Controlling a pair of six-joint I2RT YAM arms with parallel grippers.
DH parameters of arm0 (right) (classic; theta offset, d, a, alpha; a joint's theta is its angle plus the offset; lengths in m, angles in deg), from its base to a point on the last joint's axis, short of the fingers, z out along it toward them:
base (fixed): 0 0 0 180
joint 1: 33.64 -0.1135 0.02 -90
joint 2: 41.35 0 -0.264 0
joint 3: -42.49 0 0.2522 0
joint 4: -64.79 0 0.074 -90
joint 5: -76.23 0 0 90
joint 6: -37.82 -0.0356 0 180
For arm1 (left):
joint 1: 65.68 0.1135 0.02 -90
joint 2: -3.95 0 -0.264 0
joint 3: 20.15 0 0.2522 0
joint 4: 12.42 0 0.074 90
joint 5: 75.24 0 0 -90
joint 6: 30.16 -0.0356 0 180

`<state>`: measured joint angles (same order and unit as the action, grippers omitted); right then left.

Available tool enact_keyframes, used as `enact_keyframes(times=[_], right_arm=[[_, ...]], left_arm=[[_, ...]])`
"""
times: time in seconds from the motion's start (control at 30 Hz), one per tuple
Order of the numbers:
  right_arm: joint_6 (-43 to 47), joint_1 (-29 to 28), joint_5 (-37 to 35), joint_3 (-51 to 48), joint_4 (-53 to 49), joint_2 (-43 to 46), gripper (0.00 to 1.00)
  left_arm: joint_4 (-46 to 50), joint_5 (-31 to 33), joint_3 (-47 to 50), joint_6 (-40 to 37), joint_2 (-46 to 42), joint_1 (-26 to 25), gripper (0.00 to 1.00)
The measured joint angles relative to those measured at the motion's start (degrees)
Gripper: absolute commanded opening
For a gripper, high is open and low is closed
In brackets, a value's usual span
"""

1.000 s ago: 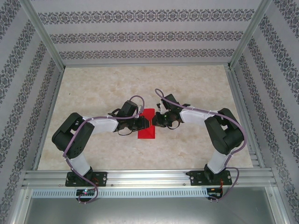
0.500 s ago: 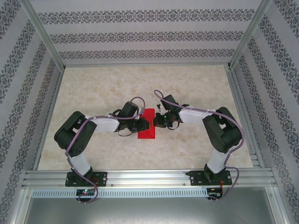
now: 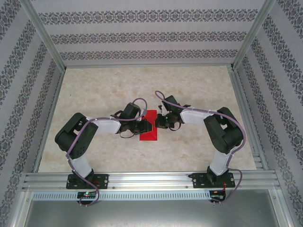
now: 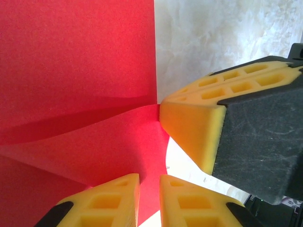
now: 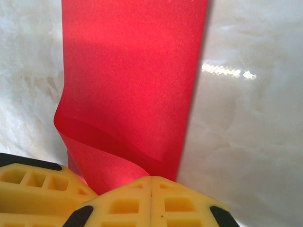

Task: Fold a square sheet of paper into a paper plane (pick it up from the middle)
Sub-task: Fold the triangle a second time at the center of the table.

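At table centre, half-covered red paper

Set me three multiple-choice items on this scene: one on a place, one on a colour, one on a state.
1. Where does the thin bright red paper sheet lie?
A) between the left end effector and the right end effector, in the middle of the beige marbled table
B) at that table's far left corner
C) on the near metal rail

2. What colour are the right end effector's foam finger pads?
A) blue
B) yellow
C) green

3. How does the sheet sit?
A) crumpled into a ball
B) torn in two
C) one side curled up off the table

Key: 1 A, the top view shows it between both arms' tips; 2 B, the right wrist view shows yellow pads; 3 C, the right wrist view shows a lifted curl.
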<state>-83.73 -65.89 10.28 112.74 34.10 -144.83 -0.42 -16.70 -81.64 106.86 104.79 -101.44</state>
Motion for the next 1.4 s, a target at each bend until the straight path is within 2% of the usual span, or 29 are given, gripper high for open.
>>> enact_keyframes(times=[0.37, 1.4], right_arm=[[0.02, 0.02, -0.04, 0.52, -0.04, -1.09, 0.04], [-0.22, 0.13, -1.01, 2.27, -1.16, -2.97, 0.04]], left_arm=[[-0.09, -2.36, -0.94, -0.02, 0.98, 0.0, 0.2], [-0.39, -4.09, -1.27, 0.02, 2.71, 0.0, 0.19]])
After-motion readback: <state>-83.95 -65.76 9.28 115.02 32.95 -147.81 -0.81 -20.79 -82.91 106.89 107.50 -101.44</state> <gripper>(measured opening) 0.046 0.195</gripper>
